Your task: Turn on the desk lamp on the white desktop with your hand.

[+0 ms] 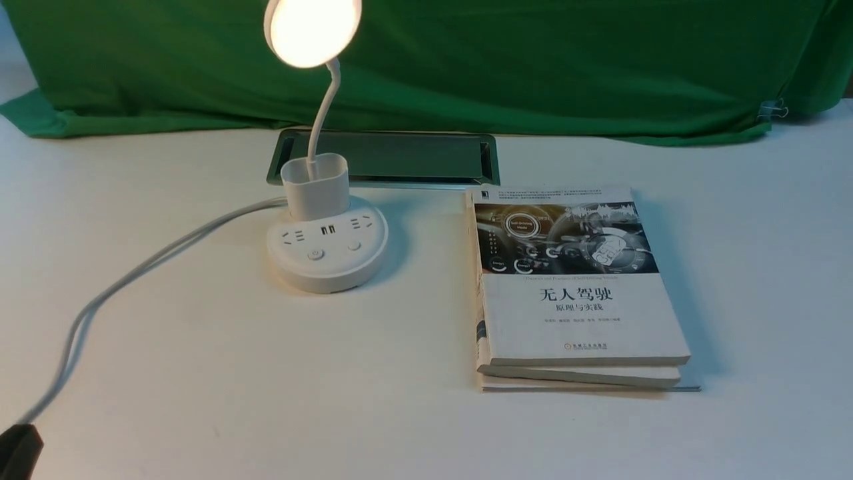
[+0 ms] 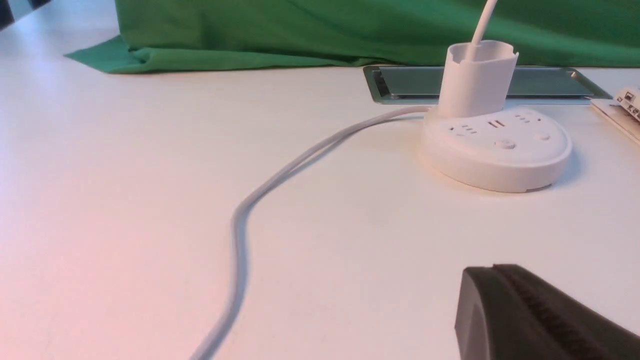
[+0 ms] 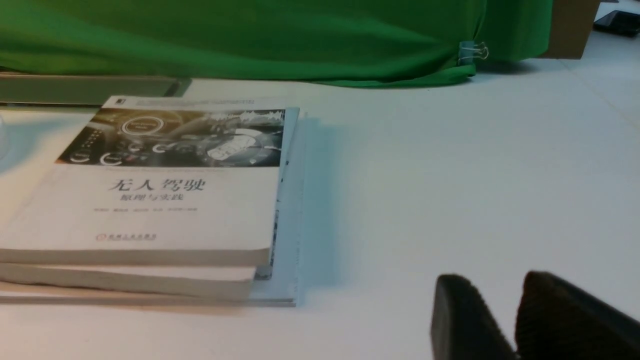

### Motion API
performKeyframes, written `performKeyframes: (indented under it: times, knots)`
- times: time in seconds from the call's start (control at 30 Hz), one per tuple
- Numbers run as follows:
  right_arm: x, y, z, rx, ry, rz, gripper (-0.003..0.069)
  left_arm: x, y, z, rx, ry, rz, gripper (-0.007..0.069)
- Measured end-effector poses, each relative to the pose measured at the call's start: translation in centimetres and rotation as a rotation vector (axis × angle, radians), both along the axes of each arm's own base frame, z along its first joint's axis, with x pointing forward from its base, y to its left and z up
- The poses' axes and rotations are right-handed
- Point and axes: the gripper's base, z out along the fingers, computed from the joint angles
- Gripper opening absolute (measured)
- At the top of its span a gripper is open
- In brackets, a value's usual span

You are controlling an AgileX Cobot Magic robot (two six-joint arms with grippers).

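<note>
The desk lamp stands on the white desktop (image 1: 266, 387), left of centre. Its round disc head (image 1: 313, 27) glows warm and lit above the thin neck, the cup-shaped holder (image 1: 314, 185) and the round base (image 1: 326, 263) with two buttons. The base also shows in the left wrist view (image 2: 495, 155). My left gripper (image 1: 16, 450) is at the near left corner, far from the lamp, and its jaws are shut and empty in the left wrist view (image 2: 492, 270). My right gripper (image 3: 492, 282) hovers low over bare desktop to the right of the books, with its jaws slightly apart and empty. It is out of the front view.
The lamp's white cord (image 1: 133, 273) runs from the base to the near left edge. A stack of books (image 1: 573, 293) lies right of the lamp. A grey metal-rimmed hatch (image 1: 400, 157) sits behind the lamp. Green cloth (image 1: 533, 60) covers the back.
</note>
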Motion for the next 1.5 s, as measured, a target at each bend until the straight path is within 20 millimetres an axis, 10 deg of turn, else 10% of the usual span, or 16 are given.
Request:
performKeyframes:
  times: [1.5]
  knots:
    - [0.0, 0.0, 0.0, -0.001, 0.0, 0.0, 0.0238, 0.02, 0.01, 0.22, -0.008, -0.025, 0.003, 0.0001]
